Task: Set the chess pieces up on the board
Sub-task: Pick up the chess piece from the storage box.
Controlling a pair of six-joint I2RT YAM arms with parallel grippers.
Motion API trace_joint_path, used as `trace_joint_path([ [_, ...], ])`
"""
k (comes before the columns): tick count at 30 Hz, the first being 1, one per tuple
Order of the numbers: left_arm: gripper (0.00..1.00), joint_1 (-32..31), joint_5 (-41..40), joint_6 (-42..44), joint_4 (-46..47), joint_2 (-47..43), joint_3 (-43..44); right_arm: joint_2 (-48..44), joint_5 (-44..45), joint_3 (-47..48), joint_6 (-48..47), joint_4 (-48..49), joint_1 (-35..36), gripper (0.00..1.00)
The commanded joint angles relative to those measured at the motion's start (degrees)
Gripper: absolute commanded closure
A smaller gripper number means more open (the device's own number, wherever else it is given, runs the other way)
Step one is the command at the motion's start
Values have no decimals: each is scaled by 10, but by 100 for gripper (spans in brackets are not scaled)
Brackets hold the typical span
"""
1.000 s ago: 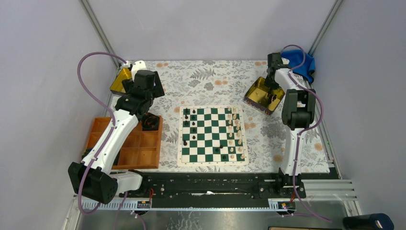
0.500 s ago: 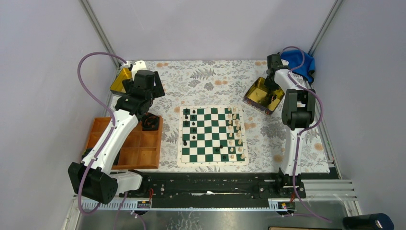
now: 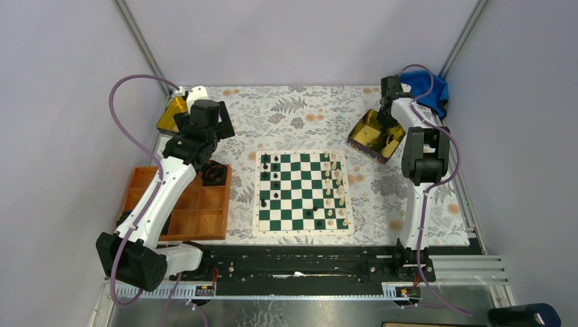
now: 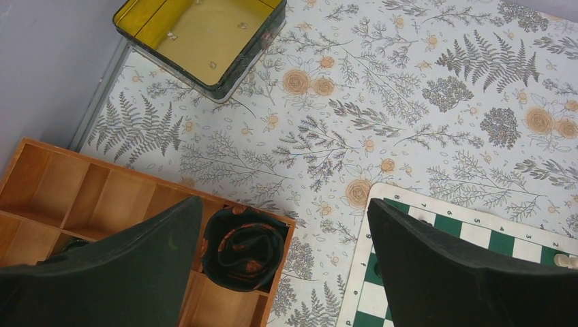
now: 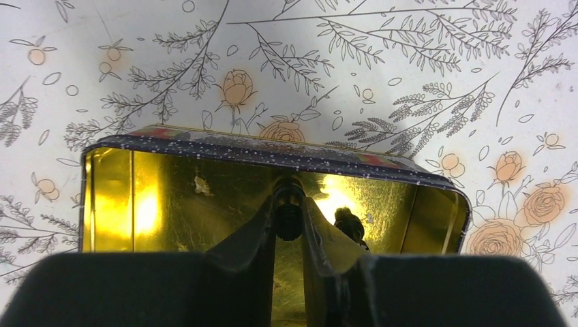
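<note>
The green and white board [image 3: 302, 193] lies mid-table, with several black chess pieces [image 3: 275, 176] on its left columns and cream pieces along its right side. My right gripper [image 5: 289, 221] is inside the gold tin [image 5: 170, 197] at the back right, shut on a black chess piece [image 5: 288, 211]. Another black piece [image 5: 349, 225] lies in the tin just to its right. My left gripper [image 4: 283, 266] is open and empty, hovering above the gap between the wooden tray [image 4: 75, 197] and the board's corner [image 4: 436, 225].
A second gold tin [image 4: 204, 37] stands at the back left. A dark rolled cloth [image 4: 245, 246] fills one tray compartment. A blue cloth [image 3: 431, 88] lies in the back right corner. The floral tablecloth [image 3: 300, 116] covers the table.
</note>
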Motion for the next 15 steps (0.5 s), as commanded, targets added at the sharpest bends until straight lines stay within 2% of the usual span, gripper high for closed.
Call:
trace_joint_path([
  [1,1,0,2,-7,26,-16,0,-67,-6,5,-10,9,-3,100],
  [10,1,0,7,-11,25,-23,-2,-113,-21,0,-13,-5,9,100],
  [15,1,-4,6,-12,26,-28,-2,-153,-23,-23,-17,-14,43,100],
])
